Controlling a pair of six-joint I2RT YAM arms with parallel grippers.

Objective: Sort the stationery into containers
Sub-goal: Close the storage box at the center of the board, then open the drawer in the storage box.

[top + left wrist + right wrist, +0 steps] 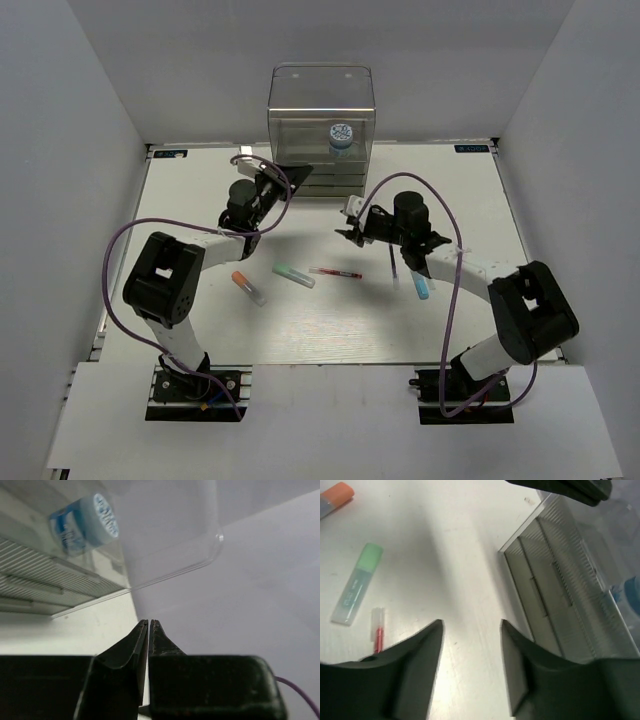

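The containers, a clear drawer cabinet, stand at the back centre. A blue-white lidded tub lies in its top drawer, also seen in the left wrist view as the tub. My left gripper is shut and holds nothing, its tip just below the clear drawer's corner. My right gripper hangs open over bare table, in front of the lower drawers. On the table lie an orange-capped marker, a mint-green marker, a red-white pen, a dark pen and a light-blue marker.
White walls close in the table at the back and both sides. Purple cables loop from both arms over the table. The right arm's forearm lies above the dark pen and the light-blue marker.
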